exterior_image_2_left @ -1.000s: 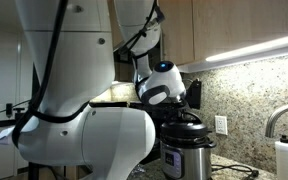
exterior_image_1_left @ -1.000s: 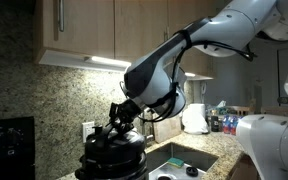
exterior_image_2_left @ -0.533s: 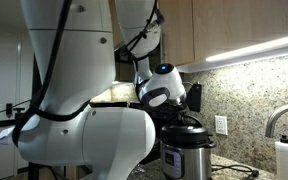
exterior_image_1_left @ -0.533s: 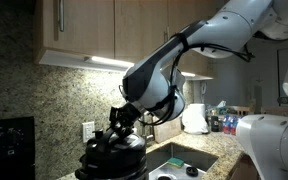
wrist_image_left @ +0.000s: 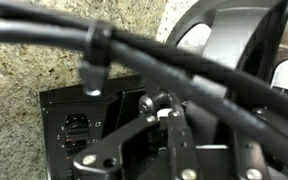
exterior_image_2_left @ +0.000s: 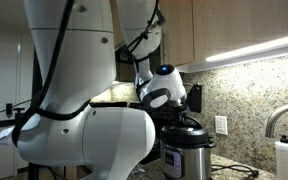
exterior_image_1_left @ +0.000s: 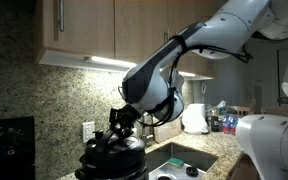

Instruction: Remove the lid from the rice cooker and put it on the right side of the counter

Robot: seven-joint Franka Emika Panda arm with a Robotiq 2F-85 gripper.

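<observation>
Gripper (exterior_image_1_left: pixel 120 120): lower centre; jaws closed, seemingly on the handle of the Lid (exterior_image_1_left: pixel 114 144)
Lid: over rice cooker (exterior_image_1_left: pixel 112 167)

The white arm (exterior_image_1_left: pixel 199 40) reaches down from the upper right in an exterior view, bending at a bulky wrist (exterior_image_1_left: pixel 154 90). The black gripper (exterior_image_1_left: pixel 118 127) points slantwise downward, its jaws drawn together on the lid (exterior_image_1_left: pixel 114 148) at its top handle. In the wrist view, cables cross above the gripper's dark linkage.
</observation>
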